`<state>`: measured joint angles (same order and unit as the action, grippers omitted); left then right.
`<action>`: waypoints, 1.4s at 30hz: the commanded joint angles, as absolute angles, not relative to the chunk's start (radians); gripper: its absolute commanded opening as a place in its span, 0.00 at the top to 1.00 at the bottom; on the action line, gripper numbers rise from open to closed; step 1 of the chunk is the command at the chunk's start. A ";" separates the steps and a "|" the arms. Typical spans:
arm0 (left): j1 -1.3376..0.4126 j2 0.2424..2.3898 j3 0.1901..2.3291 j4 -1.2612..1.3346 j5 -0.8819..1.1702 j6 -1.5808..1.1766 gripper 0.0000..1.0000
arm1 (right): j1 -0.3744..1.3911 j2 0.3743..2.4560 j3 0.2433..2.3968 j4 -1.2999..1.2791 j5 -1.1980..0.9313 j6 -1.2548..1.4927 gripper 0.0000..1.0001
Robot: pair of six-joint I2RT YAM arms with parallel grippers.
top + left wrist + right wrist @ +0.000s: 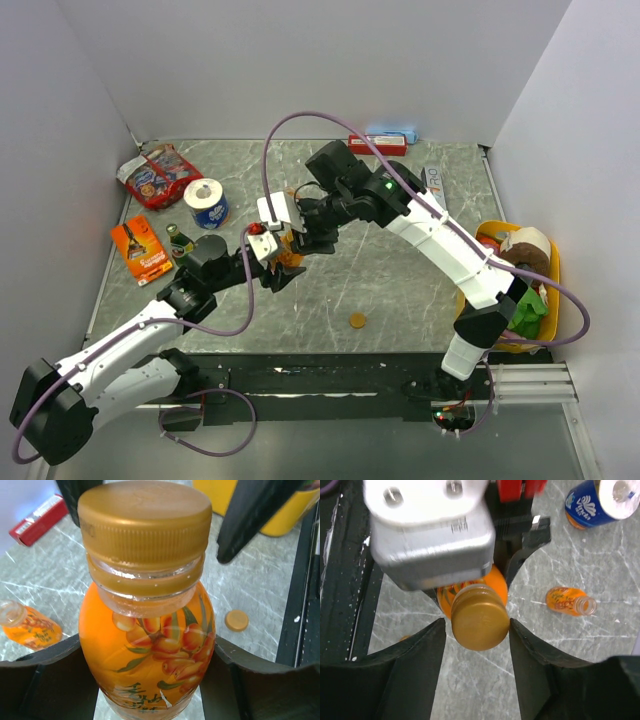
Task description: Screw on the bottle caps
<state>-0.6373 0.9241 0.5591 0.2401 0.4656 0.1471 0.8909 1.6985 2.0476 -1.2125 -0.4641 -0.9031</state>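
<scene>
Left wrist view, and straight to the fingers [50,685] of the left gripper [147,690]: closed hard on the belly of the held bottle [147,645], one pad per flank, neck pointing up. Sitting on that neck, the gold-orange cap [145,525], level, skirt down close against the ring below, only a thin seam showing.

Over to the right gripper [477,630]: parted a little, straddling the cap from above, a sliver of gap at one finger [415,670]. Bracketing rather than squeezing, by the look. Reads as the closing stage of cap number one: seated and probably near tight, though impossible to confirm the threads from here.

Further out: second bottle [570,601] standing upright on the grey table [400,280], mouth open, off to one side of the held one. Loose cap [357,320] flat on the surface toward the near edge, apart from both bottles.

Next up, likely: either pinch the cap and twist, or back off and set this bottle down. Then fetch that flat cap. Tricky pick, thin and low against the table.
</scene>
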 commanded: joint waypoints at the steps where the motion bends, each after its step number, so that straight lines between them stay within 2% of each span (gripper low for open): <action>1: -0.632 0.897 0.560 0.322 0.482 0.138 0.99 | 0.899 1.694 2.071 -1.230 -0.449 -0.910 0.36; 3: -0.632 0.899 0.558 0.321 0.485 0.141 0.99 | 0.899 1.692 2.071 -1.227 -0.445 -0.910 0.35; 9: -0.632 0.900 0.560 0.308 0.494 0.141 0.99 | 0.896 1.687 2.071 -1.249 -0.411 -0.897 0.23; 11: -0.632 0.899 0.563 0.304 0.499 0.144 0.99 | 0.870 1.671 2.053 -1.267 -0.408 -0.885 0.17; 12: -0.630 0.900 0.564 0.296 0.500 0.144 0.99 | 0.855 1.658 2.039 -1.279 -0.417 -0.879 0.03; 13: -0.632 0.899 0.565 0.292 0.505 0.152 0.99 | 0.816 1.645 2.004 -1.293 -0.425 -0.877 0.01; 17: -0.630 0.908 0.577 0.259 0.544 0.167 0.99 | 0.750 1.515 1.907 -1.302 -0.448 -0.948 0.01; 22: -0.614 0.951 0.636 0.137 0.669 0.323 0.99 | 0.742 1.402 1.862 -1.217 -0.482 -1.179 0.01; 27: -0.606 1.008 0.690 0.089 0.724 0.411 0.99 | 0.811 1.433 1.916 -1.241 -0.515 -1.401 0.15; 30: -0.606 1.022 0.703 0.100 0.741 0.405 0.99 | 0.837 1.451 1.898 -1.272 -0.512 -1.507 0.20; 42: -0.606 1.029 0.739 0.037 0.755 0.459 0.99 | 0.884 1.529 1.930 -1.351 -0.546 -1.611 0.25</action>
